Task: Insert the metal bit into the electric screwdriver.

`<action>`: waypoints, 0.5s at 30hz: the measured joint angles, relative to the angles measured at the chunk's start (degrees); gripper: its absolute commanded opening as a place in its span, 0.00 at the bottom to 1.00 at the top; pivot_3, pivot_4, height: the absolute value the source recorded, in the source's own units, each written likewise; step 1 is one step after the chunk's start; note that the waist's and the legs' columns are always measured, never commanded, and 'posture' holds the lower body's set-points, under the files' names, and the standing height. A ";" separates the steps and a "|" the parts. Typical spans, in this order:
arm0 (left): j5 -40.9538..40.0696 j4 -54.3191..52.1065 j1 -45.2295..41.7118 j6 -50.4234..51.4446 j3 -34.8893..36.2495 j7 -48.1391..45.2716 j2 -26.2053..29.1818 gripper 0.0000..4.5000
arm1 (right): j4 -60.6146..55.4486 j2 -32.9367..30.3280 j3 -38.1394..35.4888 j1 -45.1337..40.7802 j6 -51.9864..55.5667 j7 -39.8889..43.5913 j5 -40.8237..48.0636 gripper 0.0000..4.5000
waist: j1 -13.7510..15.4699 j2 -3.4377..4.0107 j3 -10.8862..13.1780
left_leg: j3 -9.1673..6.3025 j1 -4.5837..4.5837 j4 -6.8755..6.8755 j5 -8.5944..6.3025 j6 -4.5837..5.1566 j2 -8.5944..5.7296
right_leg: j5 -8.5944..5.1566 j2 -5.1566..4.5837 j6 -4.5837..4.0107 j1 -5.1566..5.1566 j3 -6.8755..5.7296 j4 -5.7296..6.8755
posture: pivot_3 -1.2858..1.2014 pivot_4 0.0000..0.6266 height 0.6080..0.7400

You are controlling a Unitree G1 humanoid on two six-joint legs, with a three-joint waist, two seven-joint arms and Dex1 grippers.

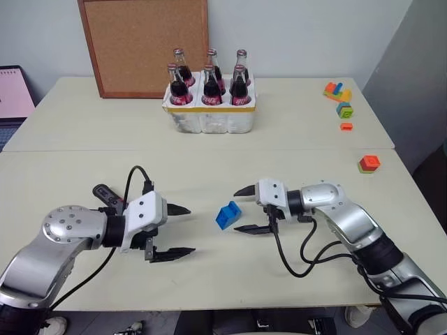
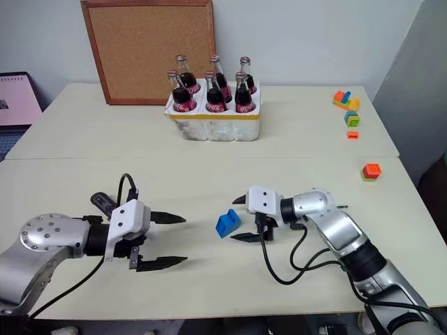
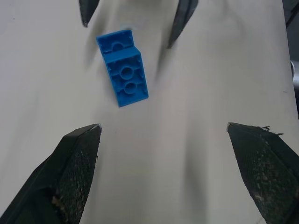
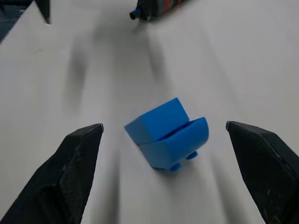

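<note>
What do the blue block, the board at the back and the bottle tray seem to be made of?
Blue block: likely moulded plastic, smooth, with round studs. Board: cork-like speckled brown face in a wooden frame. Bottle tray: looks like white foam, matte and scuffed.

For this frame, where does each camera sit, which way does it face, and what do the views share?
Head eyes: forward and down over the table; left gripper and right gripper open, blue block between, bottle crate behind.
Left wrist: along its fingers at the block.
Right wrist: along its fingers at the block.
All share the block.
</note>
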 measured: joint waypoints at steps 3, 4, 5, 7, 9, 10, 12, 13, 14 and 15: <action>0.12 -0.36 0.13 -0.33 -0.19 0.31 -0.35 1.00 | 5.60 2.60 1.95 -3.65 -1.96 2.93 -1.60 0.99 | -0.07 0.00 0.00 | -0.01 0.02 0.00 0.00 0.00 -0.01 | 0.01 0.08 -0.01 -0.01 -0.02 0.03 | 0.52 0.24 1.00; 0.26 -0.36 0.06 -0.63 -0.36 0.42 -0.39 1.00 | 6.76 3.31 2.15 -4.30 -2.19 3.54 -1.93 0.99 | -0.08 0.00 0.00 | -0.02 0.03 0.00 0.00 0.00 0.00 | 0.01 0.10 -0.01 -0.01 -0.03 0.04 | 0.52 0.24 1.00; 0.41 -0.34 0.01 -0.93 -0.50 0.50 -0.45 1.00 | 7.88 3.91 2.22 -4.87 -2.60 4.12 -2.17 0.99 | -0.07 0.00 0.00 | -0.03 0.02 0.00 0.00 0.00 0.00 | 0.01 0.12 -0.02 -0.01 -0.04 0.04 | 0.52 0.24 1.00; 0.67 -0.32 -0.31 -1.16 -0.77 0.78 -0.59 1.00 | 9.62 4.72 2.22 -5.57 -3.04 5.10 -2.59 0.99 | -0.07 0.00 0.00 | -0.04 0.02 -0.01 0.00 0.00 0.01 | 0.01 0.13 -0.02 -0.01 -0.03 0.04 | 0.52 0.24 1.00; 0.95 -0.24 -0.77 -1.29 -1.15 0.97 -0.80 1.00 | 11.06 5.73 2.18 -5.89 -3.11 5.56 -2.65 0.99 | -0.06 0.00 0.00 | -0.03 0.02 -0.01 0.00 0.00 0.02 | 0.01 0.13 -0.02 -0.01 -0.01 0.03 | 0.52 0.24 1.00; 1.06 -0.21 -0.99 -1.38 -1.49 1.01 -0.90 1.00 | 11.38 6.24 2.20 -5.89 -3.12 5.73 -2.70 0.99 | -0.06 0.01 0.00 | -0.02 0.01 0.00 0.00 0.00 0.02 | 0.01 0.13 -0.02 -0.01 0.01 0.03 | 0.52 0.24 1.00; 1.36 -0.04 -1.41 -1.50 -2.35 1.03 -1.05 1.00 | 12.12 6.75 2.20 -5.97 -3.66 6.11 -3.14 0.95 | -0.06 0.00 0.00 | -0.02 0.02 0.00 0.00 0.00 0.01 | 0.01 0.12 -0.02 -0.01 0.02 0.03 | 0.52 0.24 1.00; 1.51 0.16 -1.74 -1.56 -2.63 1.07 -1.10 1.00 | 12.40 6.75 2.20 -5.97 -3.83 6.24 -3.27 0.90 | -0.06 0.00 0.00 | -0.02 0.01 0.00 0.00 0.00 0.01 | 0.01 0.12 -0.03 -0.01 0.01 0.03 | 0.52 0.24 1.00; 1.70 0.31 -1.98 -1.57 -2.85 1.15 -1.10 1.00 | 12.48 6.75 2.20 -5.97 -4.02 6.31 -3.42 0.86 | -0.06 0.00 0.00 | -0.02 0.01 0.01 0.00 0.00 0.01 | 0.01 0.12 -0.03 -0.01 0.02 0.04 | 0.52 0.24 1.00; 1.78 0.31 -2.04 -1.58 -2.93 1.16 -1.10 1.00 | 12.47 6.75 2.19 -5.97 -4.16 6.35 -3.71 0.81 | -0.06 0.00 0.00 | -0.02 0.02 0.01 0.00 0.00 0.01 | 0.01 0.12 -0.03 -0.01 0.02 0.04 | 0.52 0.24 1.00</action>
